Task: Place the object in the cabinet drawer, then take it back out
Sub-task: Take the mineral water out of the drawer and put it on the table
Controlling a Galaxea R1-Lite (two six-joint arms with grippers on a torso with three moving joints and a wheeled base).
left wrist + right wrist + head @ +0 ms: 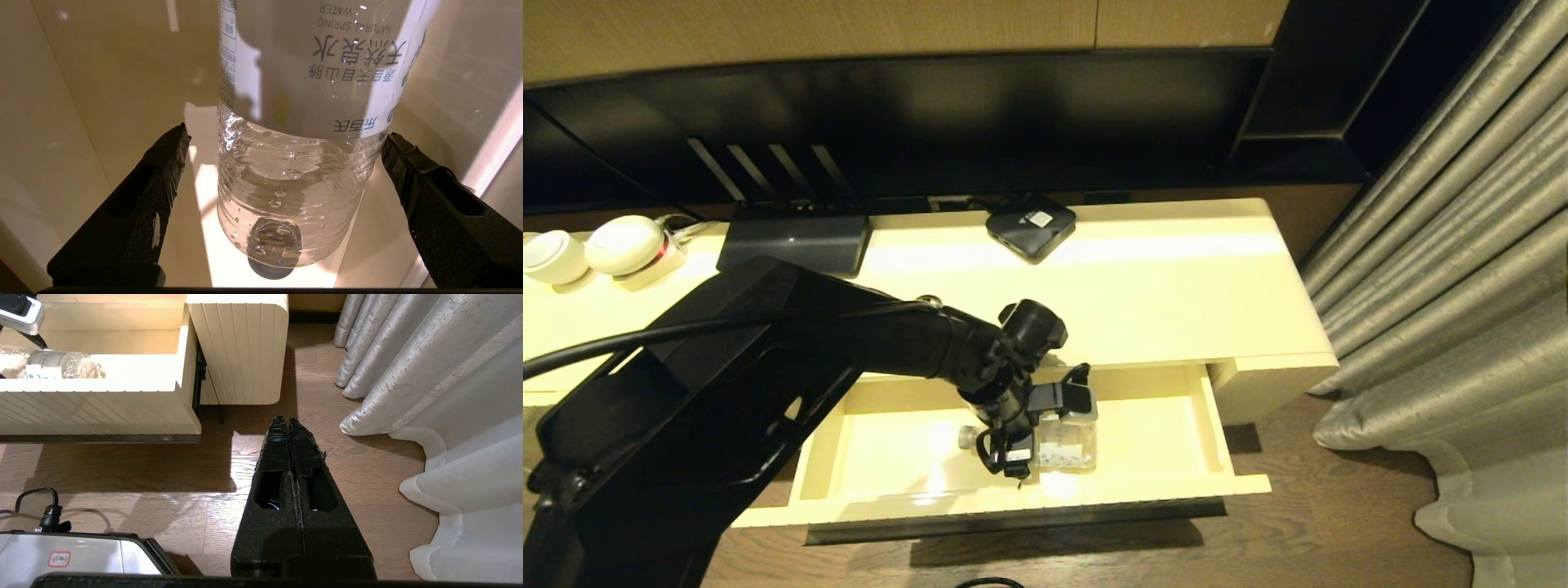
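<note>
The cabinet drawer [1013, 502] stands pulled out, cream with a ribbed front [102, 408]. The object, a clear water bottle [1066, 445] with a white label, lies on its side on the drawer floor, cap [966, 437] pointing left. My left gripper [1045, 433] reaches down into the drawer and straddles the bottle. In the left wrist view the gripper [284, 134] is open: one black finger [163, 163] stands clear of the bottle [286, 183], the other [408, 163] sits close beside its label. My right gripper [289, 421] hangs shut over the wooden floor, right of the drawer, with the bottle [53, 363] seen inside.
On the cabinet top [1160, 286] sit a black square box [1031, 226], a dark device with antennas [796, 237] and white round items [621, 245]. Grey curtains [1462, 286] hang at the right. My base [73, 555] is on the floor in front of the drawer.
</note>
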